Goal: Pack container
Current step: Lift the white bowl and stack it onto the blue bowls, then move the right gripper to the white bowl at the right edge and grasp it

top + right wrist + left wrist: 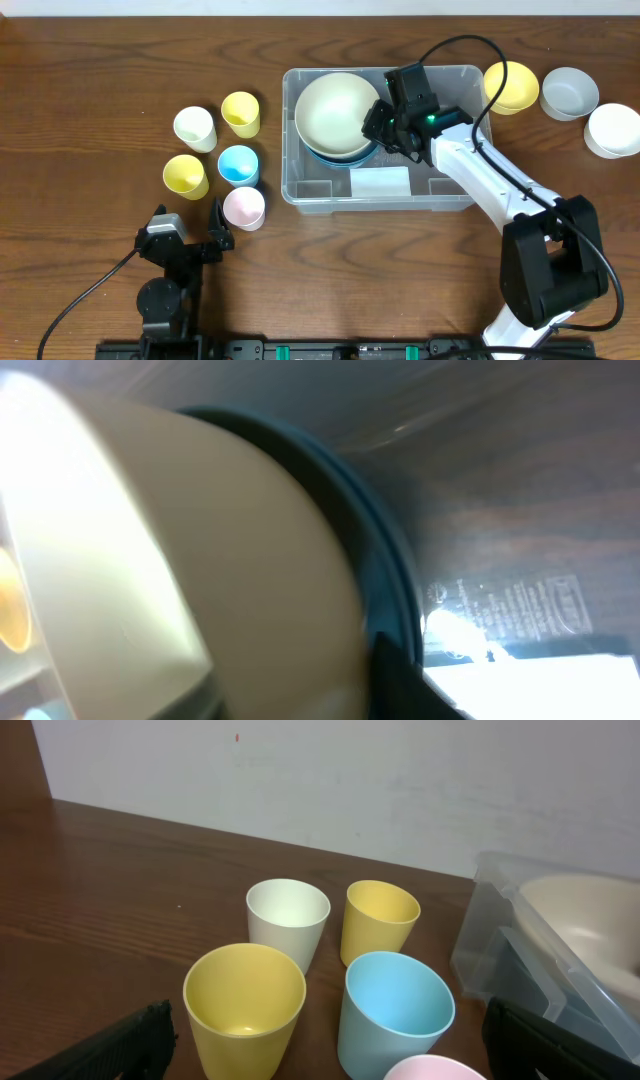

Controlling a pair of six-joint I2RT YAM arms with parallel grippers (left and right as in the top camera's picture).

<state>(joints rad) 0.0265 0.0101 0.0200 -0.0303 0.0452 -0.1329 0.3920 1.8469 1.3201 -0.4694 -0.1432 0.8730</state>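
Currently the right gripper [383,128] sits inside the container [440,195], at the right-hand rim of a cream bowl [335,108]. In the right wrist view one dark finger [400,680] lies against the edge of the stacked bowls. The jaws are partly open, but it cannot be determined whether they grip the rim. The cream bowl is nested in a blue bowl [345,155], and only the blue bowl's rim shows beneath it. Both bowls occupy the left half of the container, tilted rather than flat. A white label [380,182] is visible on the container base, just in front of the bowls. The container stands at the centre of the table [90,70], its long side running left to right.

The left gripper [188,222] is held well above the front left of the table. Its fingers [120,1045] are spread wide and hold nothing. Ahead of it stand five upright cups: a pink cup [244,207] nearest, then a blue cup [239,165] and a yellow cup [186,175], then a white cup [195,128] and a second yellow cup [241,113] behind. The blue and pink cups are near the container's left wall.

To the right of the container lie a yellow bowl [510,87], touching its corner, a grey bowl [569,92] and a white bowl [612,130].
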